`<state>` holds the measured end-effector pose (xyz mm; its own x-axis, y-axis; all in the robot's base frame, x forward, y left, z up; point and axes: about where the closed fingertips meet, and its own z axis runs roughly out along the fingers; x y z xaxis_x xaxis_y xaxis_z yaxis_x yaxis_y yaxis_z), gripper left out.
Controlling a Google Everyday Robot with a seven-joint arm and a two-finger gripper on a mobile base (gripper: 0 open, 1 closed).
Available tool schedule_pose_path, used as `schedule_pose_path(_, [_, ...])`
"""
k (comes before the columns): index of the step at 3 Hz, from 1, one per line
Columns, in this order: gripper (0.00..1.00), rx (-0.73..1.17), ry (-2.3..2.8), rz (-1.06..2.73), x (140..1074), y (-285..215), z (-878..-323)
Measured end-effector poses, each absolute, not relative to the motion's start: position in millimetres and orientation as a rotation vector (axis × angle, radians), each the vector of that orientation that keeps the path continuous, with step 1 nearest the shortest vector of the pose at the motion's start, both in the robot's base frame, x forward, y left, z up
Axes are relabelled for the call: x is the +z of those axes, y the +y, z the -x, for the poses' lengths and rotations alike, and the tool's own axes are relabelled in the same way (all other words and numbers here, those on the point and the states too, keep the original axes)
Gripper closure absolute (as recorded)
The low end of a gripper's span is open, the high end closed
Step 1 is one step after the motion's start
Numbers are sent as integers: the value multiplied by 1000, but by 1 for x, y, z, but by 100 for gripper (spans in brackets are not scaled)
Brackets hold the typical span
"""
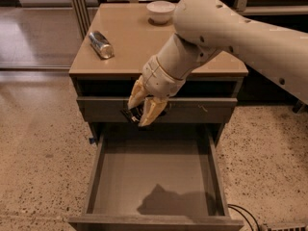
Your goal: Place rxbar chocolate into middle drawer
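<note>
Tool (146, 111), rxbar chocolate (130, 114) aslant, above drawer (122, 177)

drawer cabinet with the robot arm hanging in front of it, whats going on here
A one-armed robot is putting a snack bar away. Its end effector is shut on the rxbar chocolate, a black-wrapped bar. It hangs in front of the closed drawer front, above the back of the pulled-out middle drawer. The bar is not yet released into that drawer. A silver can and a white bowl sit on the cabinet top.
</note>
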<state>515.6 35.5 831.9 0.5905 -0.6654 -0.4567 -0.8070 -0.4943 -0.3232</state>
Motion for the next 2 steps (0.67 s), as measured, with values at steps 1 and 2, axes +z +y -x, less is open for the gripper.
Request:
schedule_pose_path(1, [100, 380, 1168, 2326, 821, 40, -513])
schedule_pose_path(2, [100, 406, 1186, 2327, 779, 45, -505])
